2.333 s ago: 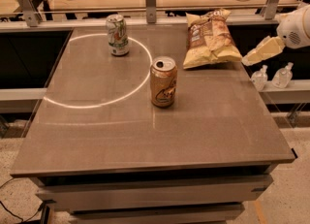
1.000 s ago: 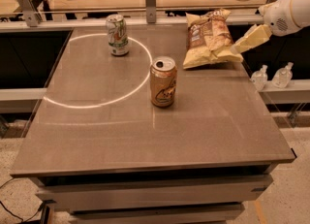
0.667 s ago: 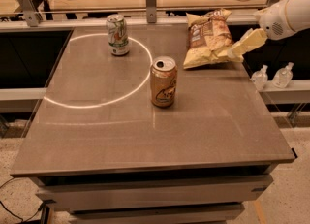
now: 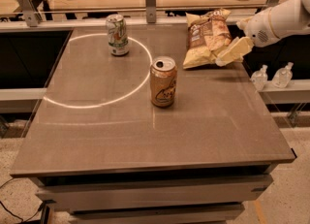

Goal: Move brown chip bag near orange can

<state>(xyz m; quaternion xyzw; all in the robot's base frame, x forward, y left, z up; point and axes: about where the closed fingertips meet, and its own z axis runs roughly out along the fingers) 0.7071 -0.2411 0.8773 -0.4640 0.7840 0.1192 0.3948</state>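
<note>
The brown chip bag (image 4: 207,39) lies puffy and crinkled at the table's far right, pale yellow with a brown panel. The orange can (image 4: 163,82) stands upright near the table's middle, silver top, dark logo on its side. My gripper (image 4: 231,53) reaches in from the right on a white arm (image 4: 281,20). Its pale fingers point down-left and sit at the bag's right edge, just above the table. The bag is to the upper right of the can, with a gap between them.
A white-and-green can (image 4: 117,34) stands at the far left of the table (image 4: 145,136), on a bright ring of light. Two clear bottles (image 4: 272,76) sit on a ledge to the right. A desk with clutter lies behind.
The gripper has moved left and inward from beyond the table's right edge to the chip bag's right side. The bag and both cans have not moved.
</note>
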